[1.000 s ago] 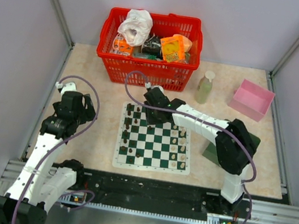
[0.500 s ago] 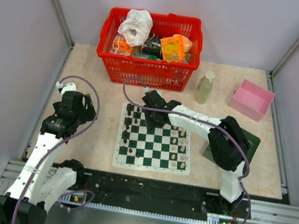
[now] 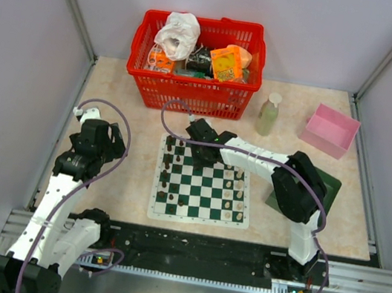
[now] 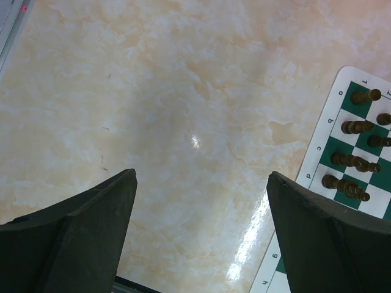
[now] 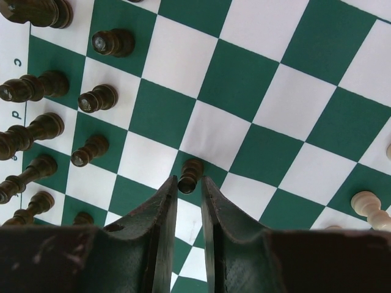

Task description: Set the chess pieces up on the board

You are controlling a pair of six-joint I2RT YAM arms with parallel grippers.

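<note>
The green and white board point(image 3: 204, 186) lies in the middle of the table. Dark brown pieces point(image 3: 166, 175) stand along its left side and cream pieces point(image 3: 234, 194) along its right. My right gripper point(image 5: 189, 178) is low over the board's far left part point(image 3: 198, 143), its jaws nearly closed on the head of a dark brown pawn point(image 5: 190, 171) that stands on a green square. Other dark pieces point(image 5: 30, 88) line the left edge, and a cream piece point(image 5: 366, 204) shows at the right. My left gripper point(image 4: 201, 183) is wide open and empty over bare table, left of the board point(image 4: 330, 140).
A red basket point(image 3: 191, 85) full of items stands behind the board. A pale bottle point(image 3: 268, 113) and a pink box point(image 3: 330, 130) are at the back right. A dark green box point(image 3: 332, 186) lies under the right arm.
The right gripper has moved lower over the board's far left part, then stayed there. The left arm has not moved.
</note>
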